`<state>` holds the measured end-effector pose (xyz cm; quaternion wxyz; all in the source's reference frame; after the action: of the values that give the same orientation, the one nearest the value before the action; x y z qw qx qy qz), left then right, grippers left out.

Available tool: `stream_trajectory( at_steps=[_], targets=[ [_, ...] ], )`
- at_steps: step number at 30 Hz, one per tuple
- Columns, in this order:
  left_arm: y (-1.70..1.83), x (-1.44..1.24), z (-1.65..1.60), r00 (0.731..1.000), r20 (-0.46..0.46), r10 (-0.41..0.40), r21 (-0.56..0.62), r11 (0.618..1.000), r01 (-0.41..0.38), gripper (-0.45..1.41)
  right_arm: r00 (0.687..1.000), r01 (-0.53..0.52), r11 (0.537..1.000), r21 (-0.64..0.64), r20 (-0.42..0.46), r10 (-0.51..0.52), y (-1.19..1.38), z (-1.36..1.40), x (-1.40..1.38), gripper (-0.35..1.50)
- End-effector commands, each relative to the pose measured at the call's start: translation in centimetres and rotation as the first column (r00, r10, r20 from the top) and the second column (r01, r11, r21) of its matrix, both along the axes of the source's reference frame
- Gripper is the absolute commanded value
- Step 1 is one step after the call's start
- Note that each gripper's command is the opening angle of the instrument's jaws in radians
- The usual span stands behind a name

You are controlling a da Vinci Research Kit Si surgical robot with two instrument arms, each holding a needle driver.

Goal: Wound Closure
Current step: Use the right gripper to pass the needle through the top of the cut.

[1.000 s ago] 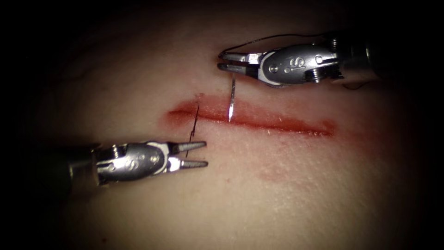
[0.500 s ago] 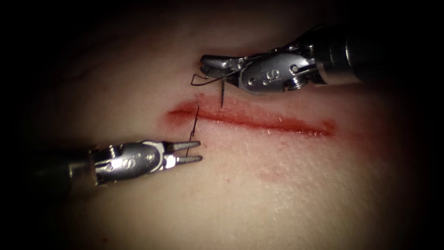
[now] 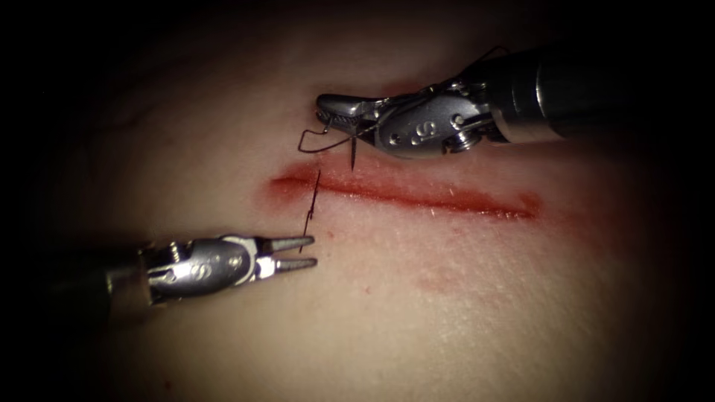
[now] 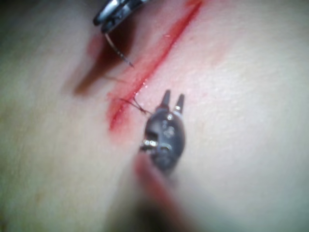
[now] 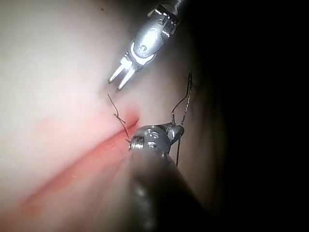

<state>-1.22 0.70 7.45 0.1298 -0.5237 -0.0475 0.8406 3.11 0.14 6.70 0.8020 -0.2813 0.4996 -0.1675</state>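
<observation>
right end effector gripping needle, left end effector empty

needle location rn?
In the endoscope view the needle hangs point down from the right tool, whose jaws are shut on it, just above the left end of the cut, not in the tissue.

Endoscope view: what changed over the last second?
The right tool moved left and rolled, still shut on the needle, whose tip now hangs free above the cut, out of the tissue. The left tool drew back slightly left, open and holding nothing. The thread tail stayed put.
</observation>
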Motion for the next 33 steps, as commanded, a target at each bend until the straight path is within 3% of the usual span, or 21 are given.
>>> stream_trajectory(
  at_steps=[1,10,23,33],
  targets=[
    [-0.03,-0.05,0.06,1.0,0.002,0.002,0.002,1.0,-0.002,-0.25,1.0,-0.001,1.0,0.0,0.001,0.001,-0.01,0.09,0.05,-0.35],
    [-0.07,-0.02,0.06,1.0,0.002,0.003,-0.001,1.0,-0.003,-0.28,1.0,0.005,1.0,-0.023,0.01,-0.005,0.0,0.13,0.06,-0.35],
    [-0.1,0.05,0.06,1.0,0.007,0.011,-0.001,1.0,-0.011,-0.32,0.999,0.006,0.998,-0.067,0.033,-0.004,-0.07,0.4,0.11,-0.35],
    [-0.13,0.06,0.08,1.0,0.007,0.008,0.002,1.0,-0.008,-0.35,0.998,0.023,0.993,-0.113,0.055,-0.017,-0.26,0.5,0.14,-0.35]
  ],
)
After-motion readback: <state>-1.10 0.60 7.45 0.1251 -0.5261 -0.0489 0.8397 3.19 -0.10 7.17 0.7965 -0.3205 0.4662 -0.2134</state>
